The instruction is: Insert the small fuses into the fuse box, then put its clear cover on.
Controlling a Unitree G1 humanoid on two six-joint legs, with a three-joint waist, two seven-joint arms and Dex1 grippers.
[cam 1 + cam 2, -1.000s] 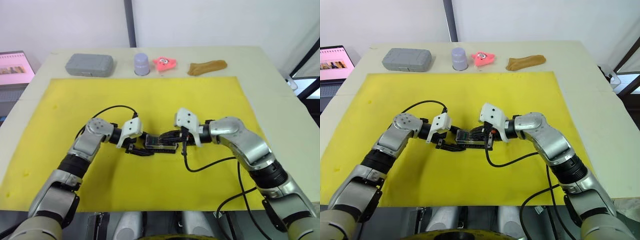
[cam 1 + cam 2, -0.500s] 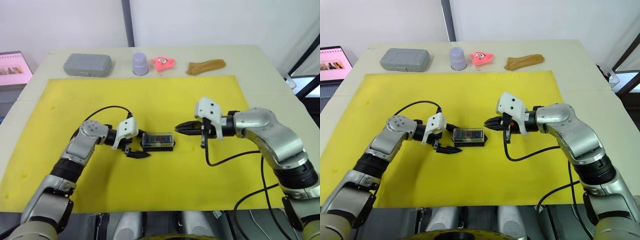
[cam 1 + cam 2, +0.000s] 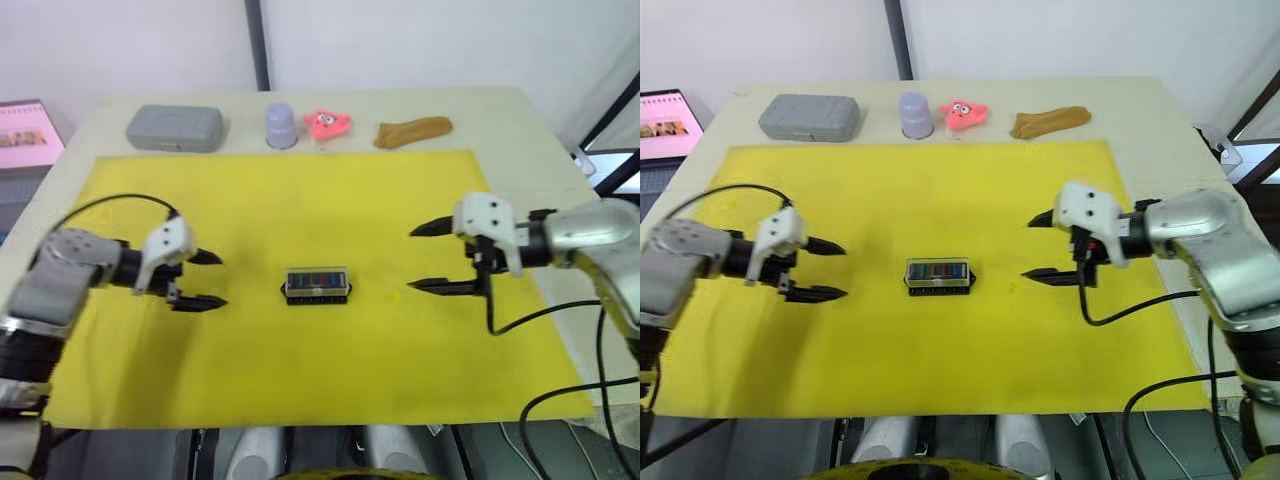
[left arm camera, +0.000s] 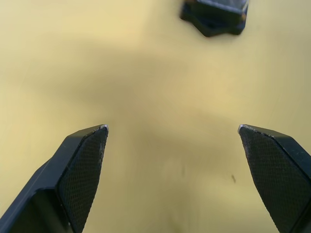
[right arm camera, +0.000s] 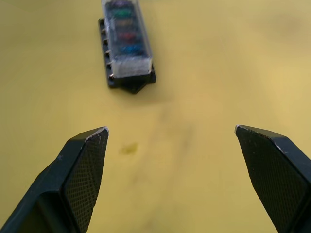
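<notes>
The small black rectangular fuse box (image 3: pixel 316 284) lies mid-way across the yellow mat (image 3: pixel 300 200), its clear plastic cover (image 5: pixel 125 36) seated over the coloured fuses (image 5: pixel 124 29). The left tool (image 3: pixel 203 279) and right tool (image 3: pixel 432 257) flank the box, well apart from it, both spread wide and empty.

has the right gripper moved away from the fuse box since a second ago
Yes. The right gripper was at the fuse box a second ago; now it sits well off to the robot's right of it, jaws open, while the box lies mid-mat.
</notes>
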